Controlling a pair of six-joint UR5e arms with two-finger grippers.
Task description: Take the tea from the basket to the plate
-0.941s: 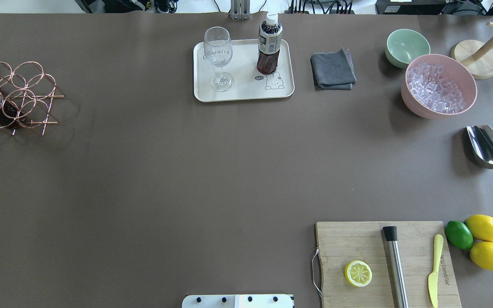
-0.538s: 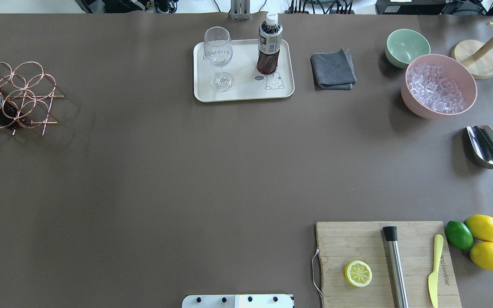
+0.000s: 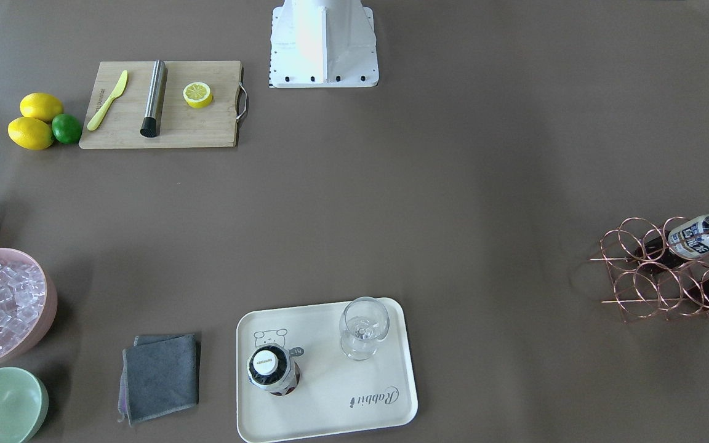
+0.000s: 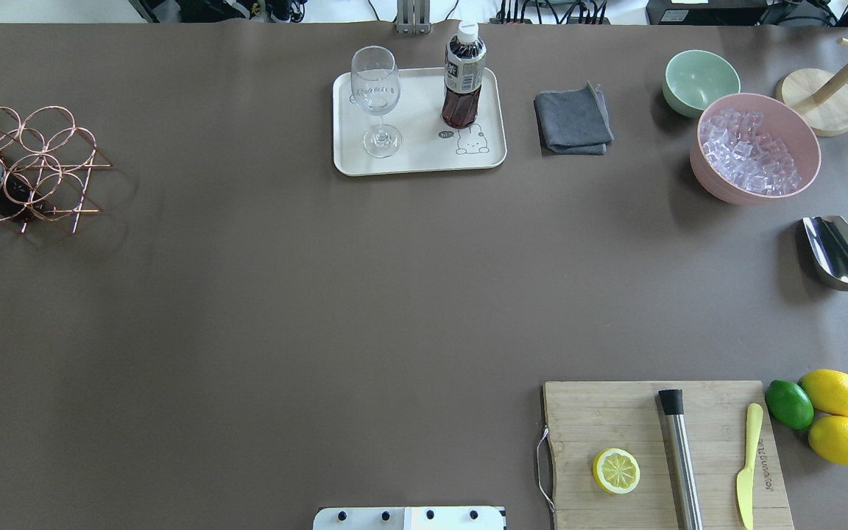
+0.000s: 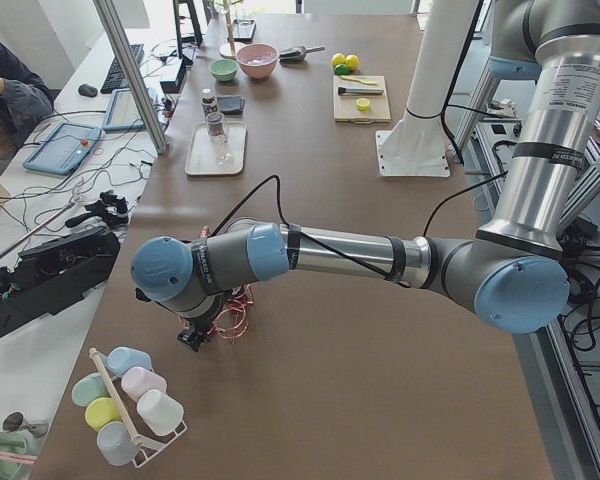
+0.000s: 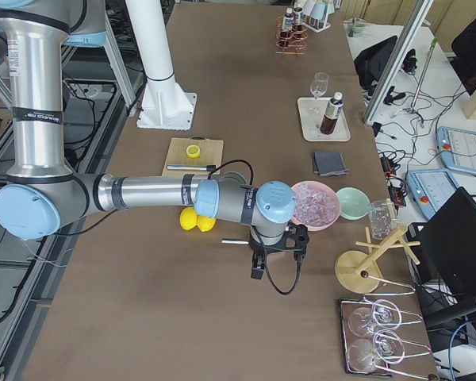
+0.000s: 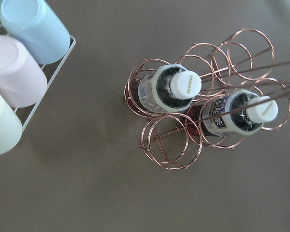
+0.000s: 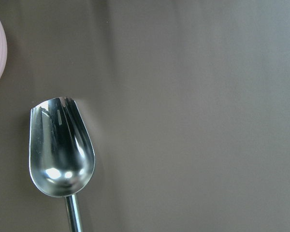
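Note:
One tea bottle point(image 4: 463, 73) stands upright on the cream plate point(image 4: 417, 160), next to a clear stemmed glass point(image 4: 376, 96). Two more tea bottles point(image 7: 169, 89) point(image 7: 237, 116) stand in the copper wire basket point(image 7: 169, 142) at the table's left end point(image 4: 34, 162). My left gripper point(image 5: 192, 338) hangs over the basket; its fingers show in no wrist or overhead view, so I cannot tell if it is open. My right gripper point(image 6: 258, 266) hovers over the steel scoop point(image 8: 60, 150) at the right end; it is open.
A rack of pastel cups point(image 7: 19, 63) stands beside the basket. A grey cloth point(image 4: 573, 121), green bowl point(image 4: 700, 79) and pink bowl of ice point(image 4: 755, 147) lie right of the plate. A cutting board point(image 4: 615, 419) with lemon half, muddler and knife sits near the front right.

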